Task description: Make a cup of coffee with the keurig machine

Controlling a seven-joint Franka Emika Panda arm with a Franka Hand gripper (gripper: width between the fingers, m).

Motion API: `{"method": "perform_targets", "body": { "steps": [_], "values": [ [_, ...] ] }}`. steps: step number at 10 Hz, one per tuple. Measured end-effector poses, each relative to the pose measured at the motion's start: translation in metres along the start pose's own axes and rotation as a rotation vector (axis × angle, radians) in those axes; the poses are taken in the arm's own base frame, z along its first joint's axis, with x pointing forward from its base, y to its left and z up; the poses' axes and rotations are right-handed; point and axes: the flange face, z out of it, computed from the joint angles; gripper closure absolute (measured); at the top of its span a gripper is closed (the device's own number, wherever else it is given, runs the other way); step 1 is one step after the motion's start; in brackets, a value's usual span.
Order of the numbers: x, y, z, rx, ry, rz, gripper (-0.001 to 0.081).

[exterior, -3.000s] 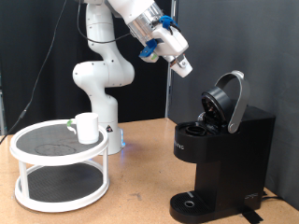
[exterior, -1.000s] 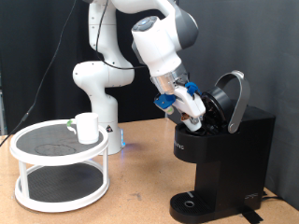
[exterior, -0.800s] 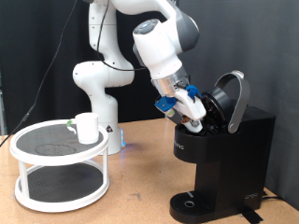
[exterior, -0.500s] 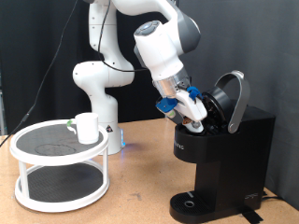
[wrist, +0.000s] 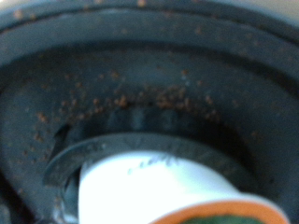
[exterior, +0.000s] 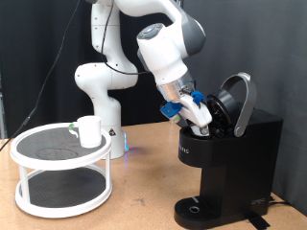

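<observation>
A white robot arm (exterior: 158,48) reaches down from above toward the far right part of a wooden bench (exterior: 144,192). Its gripper (exterior: 204,123) sits at the open top of the keurig machine (exterior: 225,163), a black boxy coffee maker standing at the bench's right edge with its rounded lid (exterior: 235,101) tipped up and back. From outside, the fingers are hidden against the black machine, so how far they are spread cannot be told. The wrist view shows a white pod (wrist: 154,191) with a brown-edged rim sitting in the machine's dark round chamber (wrist: 149,103), which is speckled with coffee grounds. The cup (exterior: 89,130), a small white mug, stands well apart on a round white two-tier stand (exterior: 59,168) near the bench's left edge.
</observation>
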Motion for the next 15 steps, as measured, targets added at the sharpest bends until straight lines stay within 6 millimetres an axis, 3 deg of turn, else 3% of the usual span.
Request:
{"method": "perform_targets", "body": {
  "steps": [7,11,15],
  "values": [
    [-0.006,0.022,-0.043,-0.097,-0.041,-0.038,0.0072],
    [0.0,0.024,-0.034,-0.075,0.032,-0.011,0.0072],
    [0.013,0.021,-0.012,-0.039,0.074,0.008,0.0072]
  ]
}}
